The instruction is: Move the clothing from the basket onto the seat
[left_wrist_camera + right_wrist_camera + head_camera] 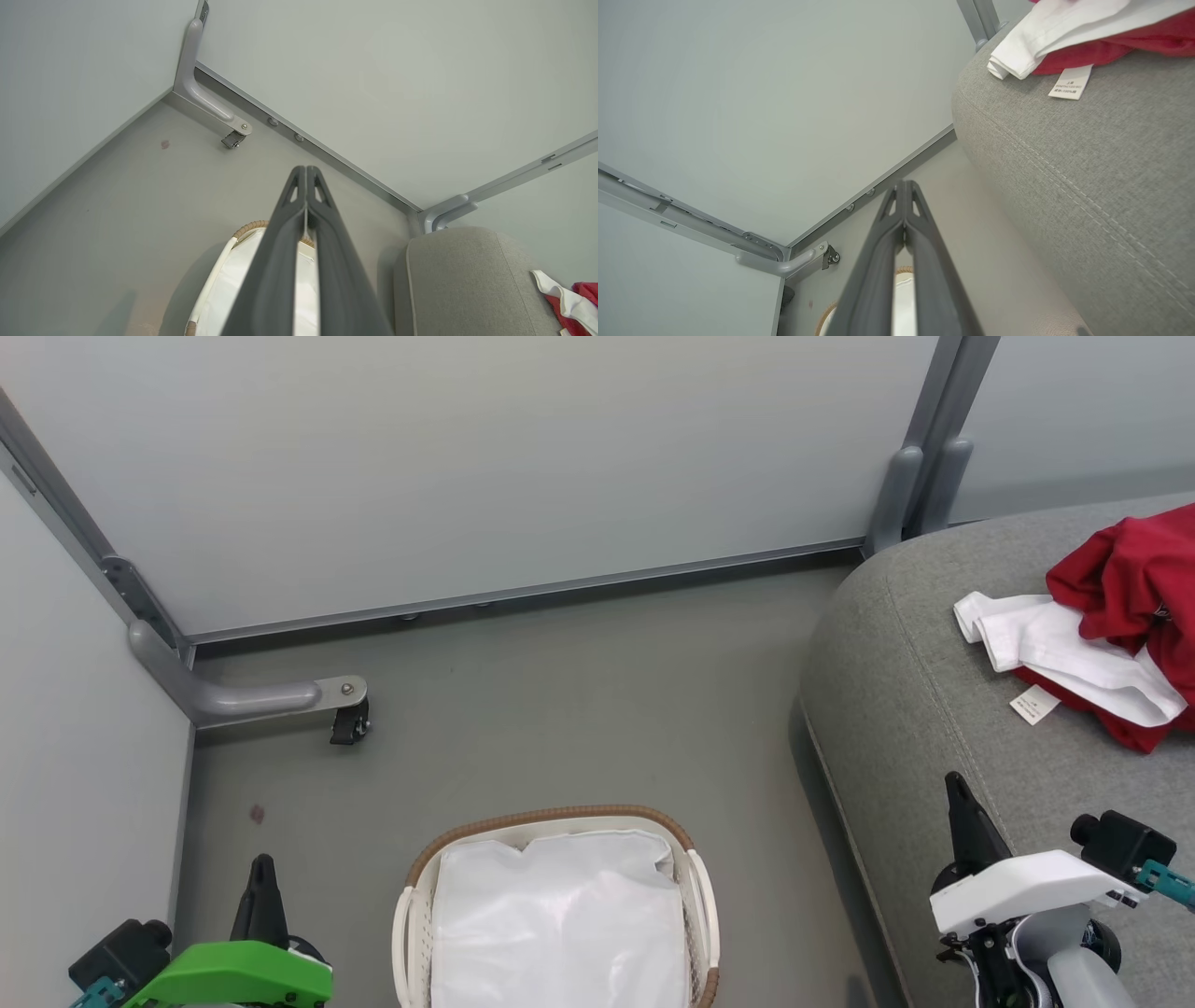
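two grippers, both with fingers pressed together and holding nothing: the left gripper point(262, 887) and the right gripper point(966, 817). the laundry basket point(560, 816) sits between them, nearer the left one, with its white fabric liner point(560, 915) bare of red cloth. the red jersey with white sleeves point(1120, 569) lies crumpled on the grey sofa point(915, 691), ahead and to the right of the right gripper's tips, well apart from them. the job looks finished; a good close is checking the basket for hidden cloth and leaving the liner alone. a white care label point(1070, 82) pokes out beside the jersey, its print too fine to read.
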Controlling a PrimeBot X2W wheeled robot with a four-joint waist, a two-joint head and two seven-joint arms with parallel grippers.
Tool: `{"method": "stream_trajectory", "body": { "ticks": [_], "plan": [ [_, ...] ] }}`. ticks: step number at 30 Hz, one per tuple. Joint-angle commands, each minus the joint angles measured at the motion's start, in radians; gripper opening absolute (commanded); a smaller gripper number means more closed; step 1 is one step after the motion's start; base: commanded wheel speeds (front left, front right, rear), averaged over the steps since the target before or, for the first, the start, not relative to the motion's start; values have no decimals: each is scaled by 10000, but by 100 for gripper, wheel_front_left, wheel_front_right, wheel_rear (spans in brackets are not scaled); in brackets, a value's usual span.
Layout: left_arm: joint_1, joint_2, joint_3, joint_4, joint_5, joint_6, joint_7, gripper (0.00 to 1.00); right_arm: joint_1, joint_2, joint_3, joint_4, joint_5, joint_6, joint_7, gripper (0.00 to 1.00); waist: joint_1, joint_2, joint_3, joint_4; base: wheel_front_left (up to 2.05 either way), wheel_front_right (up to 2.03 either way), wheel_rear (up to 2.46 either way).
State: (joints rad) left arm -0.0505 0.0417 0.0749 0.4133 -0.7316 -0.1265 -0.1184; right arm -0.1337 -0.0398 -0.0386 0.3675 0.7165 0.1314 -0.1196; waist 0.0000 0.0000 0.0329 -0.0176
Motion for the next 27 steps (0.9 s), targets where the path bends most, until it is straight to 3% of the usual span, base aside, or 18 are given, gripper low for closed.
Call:
{"method": "stream_trajectory", "body": {
  "ticks": [1, 27],
  "plan": [
    [-266, 65, 54, -205, -329, -20, 67, 0, -36, -66, -58, -197, 349, -4, 77, 0, 0, 0, -4, 3, 0, 0, 0],
    [-416, 87, 186, -774, -3471, -36, 910, 0, 83, -93, -325, -600, 3542, -6, 923, 0, 0, 0, -87, 52, 0, 0, 0]
  ]
}}
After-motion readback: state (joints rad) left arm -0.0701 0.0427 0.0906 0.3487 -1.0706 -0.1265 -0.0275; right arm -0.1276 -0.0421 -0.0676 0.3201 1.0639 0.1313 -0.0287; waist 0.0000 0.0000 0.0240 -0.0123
